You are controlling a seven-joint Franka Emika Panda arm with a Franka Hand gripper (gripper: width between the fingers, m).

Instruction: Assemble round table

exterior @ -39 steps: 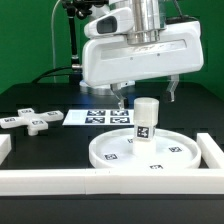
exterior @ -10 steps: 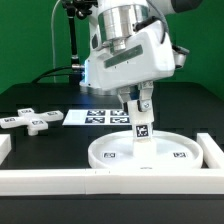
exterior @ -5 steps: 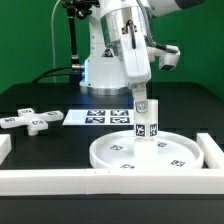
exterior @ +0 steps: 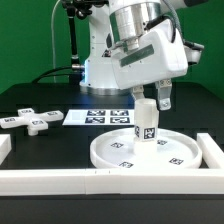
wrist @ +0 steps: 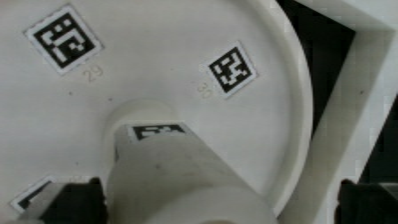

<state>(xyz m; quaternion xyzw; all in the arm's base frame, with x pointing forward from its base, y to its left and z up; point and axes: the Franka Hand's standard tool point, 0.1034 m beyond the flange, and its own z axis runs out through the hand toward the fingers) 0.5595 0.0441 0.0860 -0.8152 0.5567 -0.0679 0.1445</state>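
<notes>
The large rimmed disc (exterior: 178,155) lies flat at the front of the table. The short thick post (exterior: 146,122) stands upright at its middle. My gripper (exterior: 150,98) is over the post's top, with one finger on each side of it and a gap at both. It is open. In the wrist view the post (wrist: 192,165) rises from the disc (wrist: 125,80) between my gripper's (wrist: 224,202) dark fingers (wrist: 68,200), which stand well apart. The cross-shaped piece (exterior: 30,121) lies loose at the exterior view's left.
The marker board (exterior: 100,117) lies behind the disc. Long white rail bars (exterior: 60,180) run along the front and up the exterior view's right side (exterior: 212,150). The arm's base stands at the back.
A second ago the fingers were shut on the post. The wrist has since turned about the post and the fingers have opened. The post stays upright on the disc.
</notes>
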